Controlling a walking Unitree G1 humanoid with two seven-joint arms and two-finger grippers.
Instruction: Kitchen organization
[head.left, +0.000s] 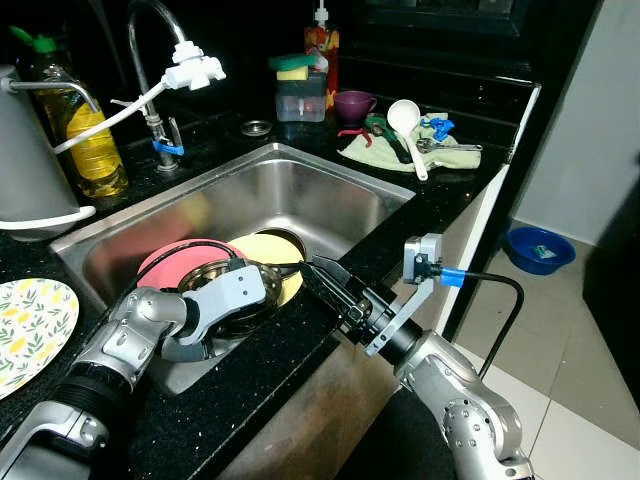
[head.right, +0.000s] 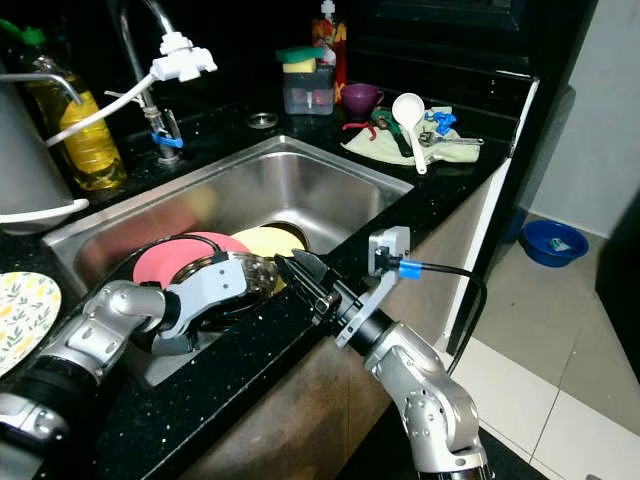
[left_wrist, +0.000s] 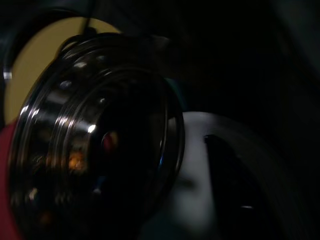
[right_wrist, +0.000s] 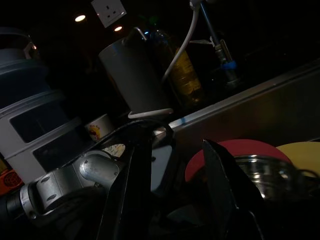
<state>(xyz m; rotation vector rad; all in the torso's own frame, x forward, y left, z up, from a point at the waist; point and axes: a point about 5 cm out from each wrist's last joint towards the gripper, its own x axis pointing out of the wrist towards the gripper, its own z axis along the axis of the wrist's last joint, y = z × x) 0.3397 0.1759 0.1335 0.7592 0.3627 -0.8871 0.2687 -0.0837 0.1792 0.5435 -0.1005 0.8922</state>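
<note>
The left gripper is reaching into the stainless steel sink (head.left: 330, 205) over the stacked dishes.

The right gripper (head.left: 318, 272) is hovering at the sink's near rim with its two black fingers spread apart and holding nothing. The left gripper is pressing against the shiny round steel bowl (left_wrist: 95, 145); whether its fingers are parted cannot be told. That bowl is sitting on a pink round plate (head.left: 175, 258) beside a yellow round plate (head.left: 265, 250). A white ladle (head.left: 405, 120) is lying on a green cloth (head.left: 455, 158) on the black counter (head.left: 440, 200).
</note>
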